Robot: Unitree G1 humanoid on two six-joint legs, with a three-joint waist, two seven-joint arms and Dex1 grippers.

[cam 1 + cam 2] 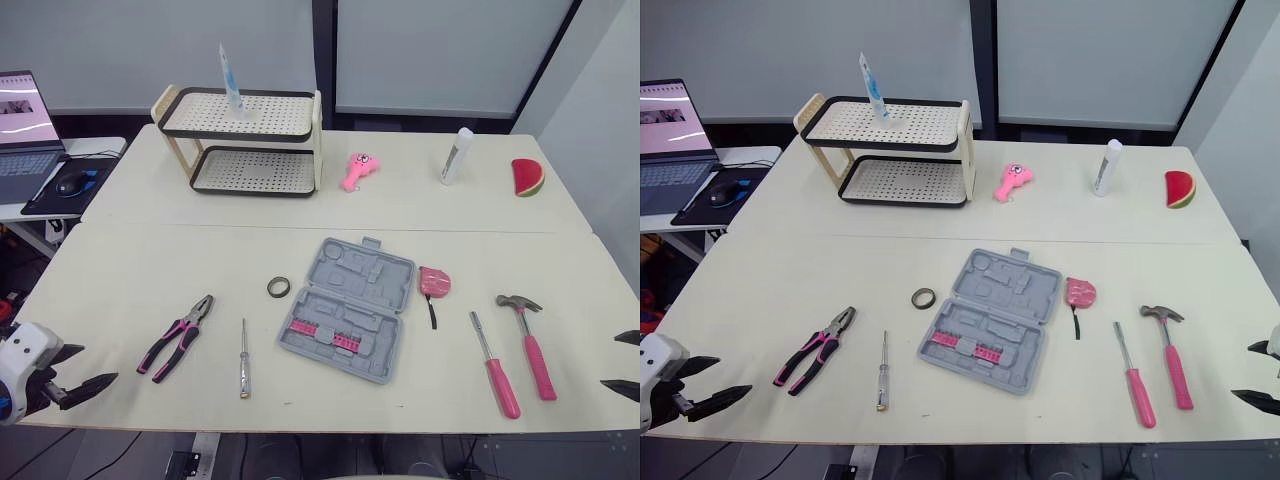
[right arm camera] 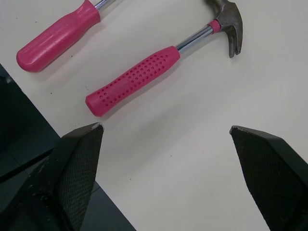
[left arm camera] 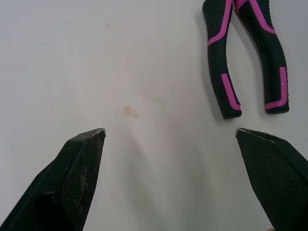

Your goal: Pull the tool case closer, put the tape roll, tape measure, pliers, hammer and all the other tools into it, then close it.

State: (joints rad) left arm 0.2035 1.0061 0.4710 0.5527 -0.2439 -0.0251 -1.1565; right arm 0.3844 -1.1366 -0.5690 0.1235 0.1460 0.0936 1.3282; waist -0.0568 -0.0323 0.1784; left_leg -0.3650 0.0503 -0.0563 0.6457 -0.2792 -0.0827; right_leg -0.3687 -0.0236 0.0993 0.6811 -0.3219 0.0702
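On the middle of the cream table the grey plastic tool case lies open, with the small dark tape roll near its left side and the pink tape measure just beside its right. Black-and-pink pliers and a slim clear-handled screwdriver lie to the left, a pink-handled screwdriver and pink-handled hammer to the right. The left gripper hovers near the plier handles, fingers spread and empty, and the right gripper sits beside the hammer at the table edge, fingers likewise apart.
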